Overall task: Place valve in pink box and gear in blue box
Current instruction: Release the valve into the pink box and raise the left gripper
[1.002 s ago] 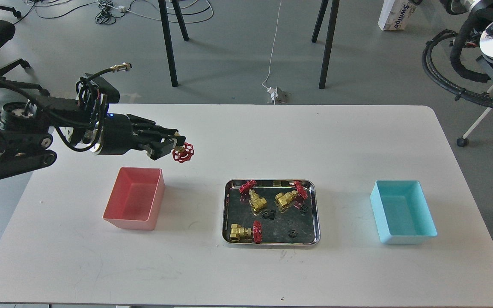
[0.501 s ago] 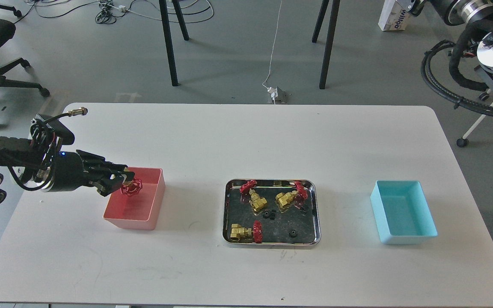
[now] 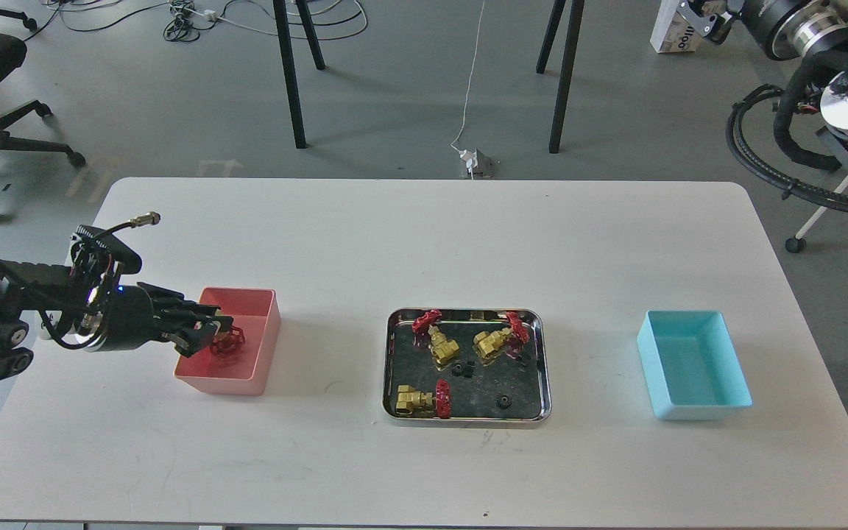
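Left hand [image 3: 216,335] clamped on valve [image 3: 228,341], red handwheel at its fingertips, inside pink box [image 3: 260,352]

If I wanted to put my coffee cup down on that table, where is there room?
Bare tabletop lies between the pink box and the steel tray, and between that tray and the blue box; the strip behind them is bare too. The tray is crowded, and the left end effector occupies the pink box.

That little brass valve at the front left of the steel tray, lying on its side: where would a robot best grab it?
Probably by the brass body of the valve, coming from straight above. It lies flat, its red handwheel standing on edge to the right, so fingers closing front-to-back across the body should clear the tray rim.
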Controlling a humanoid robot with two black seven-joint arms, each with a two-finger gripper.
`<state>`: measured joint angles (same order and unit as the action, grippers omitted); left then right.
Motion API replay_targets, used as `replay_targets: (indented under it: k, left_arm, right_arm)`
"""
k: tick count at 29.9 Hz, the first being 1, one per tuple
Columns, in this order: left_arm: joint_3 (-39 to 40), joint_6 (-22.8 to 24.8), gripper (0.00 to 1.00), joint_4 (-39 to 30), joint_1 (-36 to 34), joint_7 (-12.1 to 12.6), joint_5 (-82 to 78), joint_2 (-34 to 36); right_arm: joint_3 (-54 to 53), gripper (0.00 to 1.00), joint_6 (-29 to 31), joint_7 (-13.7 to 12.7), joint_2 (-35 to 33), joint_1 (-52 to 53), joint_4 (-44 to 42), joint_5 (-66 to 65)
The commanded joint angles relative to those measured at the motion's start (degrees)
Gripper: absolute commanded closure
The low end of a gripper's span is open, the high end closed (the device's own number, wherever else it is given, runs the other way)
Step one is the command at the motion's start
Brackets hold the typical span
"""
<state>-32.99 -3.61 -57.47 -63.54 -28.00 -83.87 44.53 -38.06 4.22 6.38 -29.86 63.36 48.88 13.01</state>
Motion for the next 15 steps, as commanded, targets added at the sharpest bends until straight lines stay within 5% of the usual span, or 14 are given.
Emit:
replay_targets:
  k: [1,15]
  left_arm:
    - [0.2,0.0,0.80,0.2,0.2,0.0,0.3,-1.0]
    - [0.3,-0.1,0.63,1.8,1.4,0.0,0.2,-3.2]
  right_arm:
    - [0.0,0.00,0.0,0.0,0.1,-0.1,0.0,0.0]
    - [0.0,0.00,0.0,0.0,-0.2,-0.5,0.1,0.0]
